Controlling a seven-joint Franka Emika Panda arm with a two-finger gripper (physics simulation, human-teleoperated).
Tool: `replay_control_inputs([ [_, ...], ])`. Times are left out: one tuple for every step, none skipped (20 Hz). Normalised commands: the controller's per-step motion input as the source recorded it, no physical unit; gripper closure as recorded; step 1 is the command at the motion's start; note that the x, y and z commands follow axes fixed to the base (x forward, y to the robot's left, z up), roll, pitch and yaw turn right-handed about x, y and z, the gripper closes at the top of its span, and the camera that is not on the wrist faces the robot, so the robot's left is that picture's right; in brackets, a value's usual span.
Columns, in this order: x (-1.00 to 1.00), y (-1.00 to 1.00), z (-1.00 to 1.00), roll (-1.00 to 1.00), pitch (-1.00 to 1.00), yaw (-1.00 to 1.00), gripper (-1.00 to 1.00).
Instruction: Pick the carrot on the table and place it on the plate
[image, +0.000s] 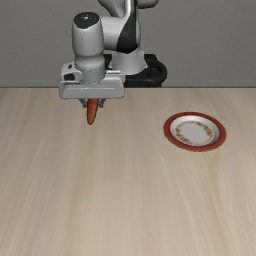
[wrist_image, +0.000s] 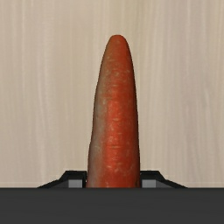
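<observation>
An orange carrot (image: 92, 114) hangs roughly level above the wooden table, held in my gripper (image: 92, 101), which is shut on its thick end. In the wrist view the carrot (wrist_image: 114, 114) stands long and tapered between my fingers, its point away from the hand, with bare table behind it. The plate (image: 196, 130), white with a red-brown rim, lies on the table well toward the exterior view's right of the gripper, with nothing on it.
The light wooden table (image: 110, 200) stretches wide around and in front of the gripper. The robot's black base (image: 150, 72) stands at the table's far edge, before a grey wall.
</observation>
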Motion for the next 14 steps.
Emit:
replay_control_inputs([
  [0.00, 1.00, 0.00, 0.00, 0.00, 0.00, 1.00],
  [0.00, 1.00, 0.00, 0.00, 0.00, 0.00, 1.00],
  [0.00, 1.00, 0.00, 0.00, 0.00, 0.00, 1.00],
  [0.00, 1.00, 0.00, 0.00, 0.00, 0.00, 1.00],
  [0.00, 1.00, 0.00, 0.00, 0.00, 0.00, 1.00],
  [0.00, 1.00, 0.00, 0.00, 0.00, 0.00, 1.00],
  [0.00, 1.00, 0.00, 0.00, 0.00, 0.00, 1.00],
  [0.00, 1.00, 0.00, 0.00, 0.00, 0.00, 1.00],
  [0.00, 1.00, 0.00, 0.00, 0.00, 0.00, 1.00],
  [0.00, 1.00, 0.00, 0.00, 0.00, 0.00, 1.00],
  [0.00, 1.00, 0.00, 0.00, 0.00, 0.00, 1.00],
  [0.00, 1.00, 0.00, 0.00, 0.00, 0.00, 1.00],
  [0.00, 1.00, 0.00, 0.00, 0.00, 0.00, 1.00],
  [0.00, 1.00, 0.00, 0.00, 0.00, 0.00, 1.00],
])
